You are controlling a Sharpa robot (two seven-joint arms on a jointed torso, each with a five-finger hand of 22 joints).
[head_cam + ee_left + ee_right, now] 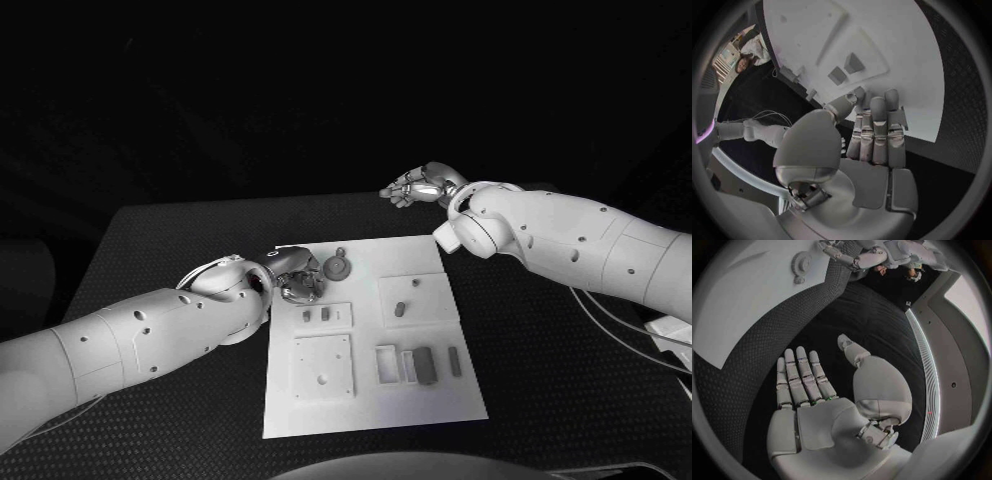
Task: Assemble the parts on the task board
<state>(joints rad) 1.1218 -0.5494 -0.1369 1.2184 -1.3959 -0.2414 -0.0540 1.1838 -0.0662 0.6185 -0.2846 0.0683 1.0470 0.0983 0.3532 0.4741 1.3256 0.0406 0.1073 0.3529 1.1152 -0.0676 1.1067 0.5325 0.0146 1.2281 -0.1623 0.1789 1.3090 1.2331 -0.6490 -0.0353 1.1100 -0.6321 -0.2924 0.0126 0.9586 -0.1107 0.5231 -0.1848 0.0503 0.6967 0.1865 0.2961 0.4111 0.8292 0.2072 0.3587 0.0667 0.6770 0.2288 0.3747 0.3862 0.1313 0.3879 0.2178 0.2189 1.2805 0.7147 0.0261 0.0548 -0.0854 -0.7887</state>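
My left hand (293, 277): it hovers at the left edge of the flat white task board (433, 400), near the far corner. In the left wrist view the fingers (878, 131) lie curled and side by side over the board's edge, and I see nothing in them. Yet they are most likely closed on something.
My right hand (420, 186): raised beyond the board's far right corner, over the black textured table (173, 240). In the right wrist view the palm (817, 415) is flat, the fingers stretched and holding nothing. Well apart from the parts.
Nearest part: a small round grey disc with a short stem (338, 266) lies on the board just beside my left hand. I cannot tell whether a fingertip touches it.
Other parts: small grey rectangular pieces (426, 365) sit among the raised blocks in the near half of the board.
Step in hand, as I judge it: holding a part over the board.
Doing it well: keep thumb and fingers gently closed on it so it does not skid across the smooth plate.
Left arm pose: forearm comes in low from the near left, wrist bent toward the board.
Right arm pose: elbow out, forearm lifted, hand parked clear.
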